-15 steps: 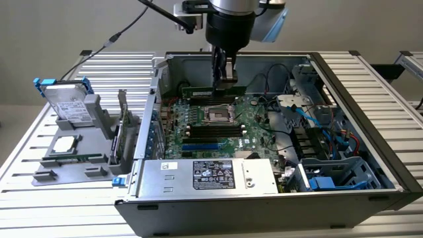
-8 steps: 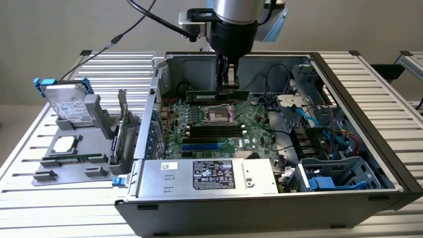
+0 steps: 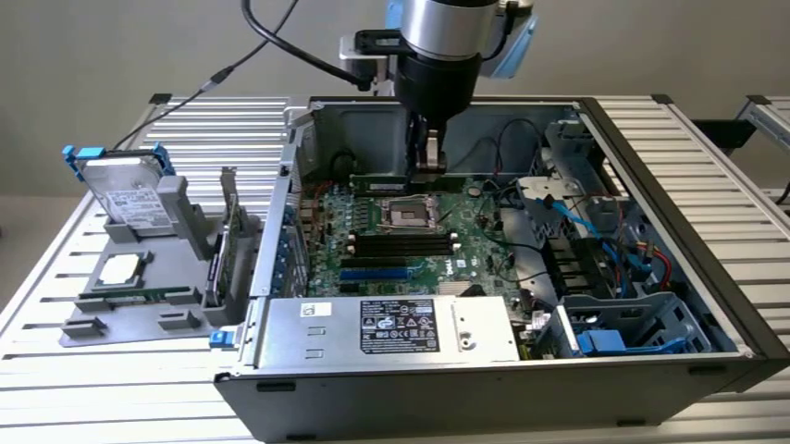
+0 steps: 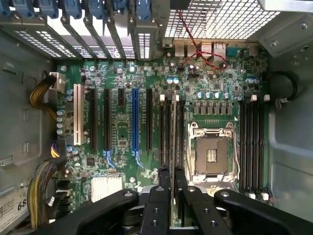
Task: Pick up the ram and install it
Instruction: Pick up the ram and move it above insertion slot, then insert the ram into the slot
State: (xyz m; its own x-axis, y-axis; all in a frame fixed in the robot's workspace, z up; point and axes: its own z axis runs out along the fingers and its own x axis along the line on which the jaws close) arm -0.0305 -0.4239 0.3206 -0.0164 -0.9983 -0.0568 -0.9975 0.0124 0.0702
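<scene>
- A plain pale grey wall (image 3: 124,46) spans the back of the exterior view, bare and evenly toned.
- The surface (image 3: 111,388) is a bench of silvery ribbed aluminium slats with black caps at its far corners.
- At the exterior view's right, a second slatted metal frame (image 3: 768,111) stands near the surface.
- Past the surface's left edge lies a pale beige area (image 3: 31,231); whether floor or wall is unclear.
- The light is soft and even, leaving a dull sheen on the slats.
</scene>
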